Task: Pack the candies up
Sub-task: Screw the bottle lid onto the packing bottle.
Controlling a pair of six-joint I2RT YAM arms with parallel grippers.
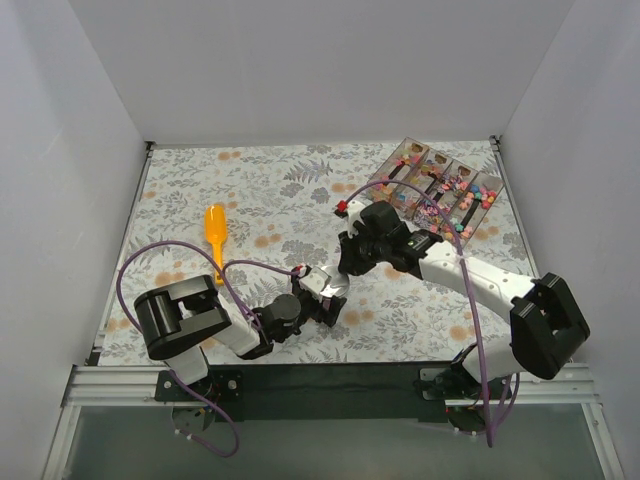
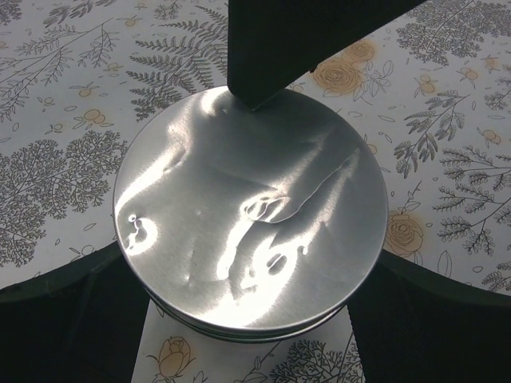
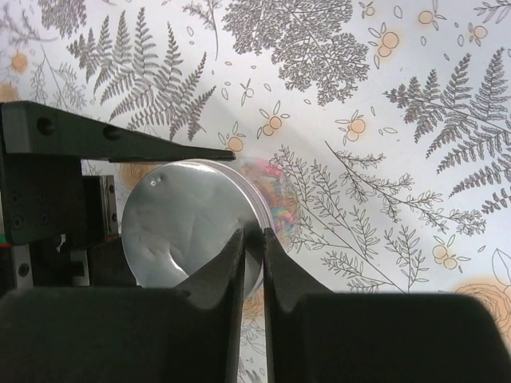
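A round jar with a silver lid (image 1: 333, 283) stands on the tablecloth between both grippers. My left gripper (image 1: 318, 300) grips the jar from both sides; in the left wrist view (image 2: 251, 271) the lid (image 2: 247, 207) fills the middle of the frame. My right gripper (image 1: 347, 268) is shut on the lid's rim (image 3: 200, 231), its fingertips pinched together in the right wrist view (image 3: 253, 239). Blurred mixed-colour candies (image 3: 274, 191) show through the jar's clear side under the lid. More candies (image 1: 455, 190) lie in a divided tray (image 1: 398, 160) at the far right.
An orange scoop (image 1: 216, 232) lies on the tablecloth to the far left of the jar. White walls close in the table on three sides. The left gripper's black finger (image 3: 120, 140) reaches in beside the lid in the right wrist view.
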